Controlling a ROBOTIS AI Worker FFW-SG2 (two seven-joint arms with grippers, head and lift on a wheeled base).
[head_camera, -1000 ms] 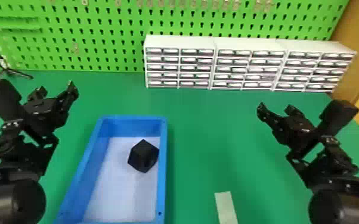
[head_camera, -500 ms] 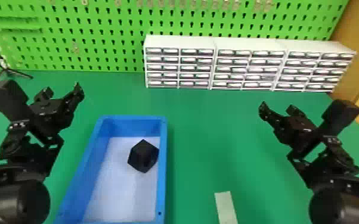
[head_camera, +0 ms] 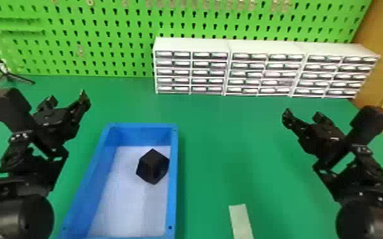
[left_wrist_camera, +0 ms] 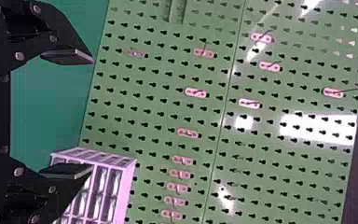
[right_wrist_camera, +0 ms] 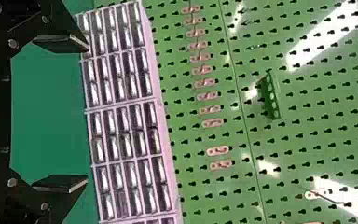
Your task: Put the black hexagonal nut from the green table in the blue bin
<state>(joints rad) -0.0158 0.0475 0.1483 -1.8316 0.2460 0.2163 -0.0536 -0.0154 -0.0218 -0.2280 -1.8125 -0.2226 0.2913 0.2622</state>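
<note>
Toward seven o'clock in the head view, the black nut [head_camera: 152, 167] lay inside the blue bin [head_camera: 174, 155], near its three-o'clock wall. The left gripper [head_camera: 68, 98] hung around nine o'clock, the right gripper [head_camera: 303, 113] around three, each with its fingers spread. White drawers [head_camera: 264, 73] stood on the green surface [head_camera: 229, 143] toward two o'clock.

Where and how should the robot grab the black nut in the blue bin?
Probably from above, pinching two opposite flat sides of the black nut: its outline is angular, the walls of the blue bin surround it, and its right side sits near one.
</note>
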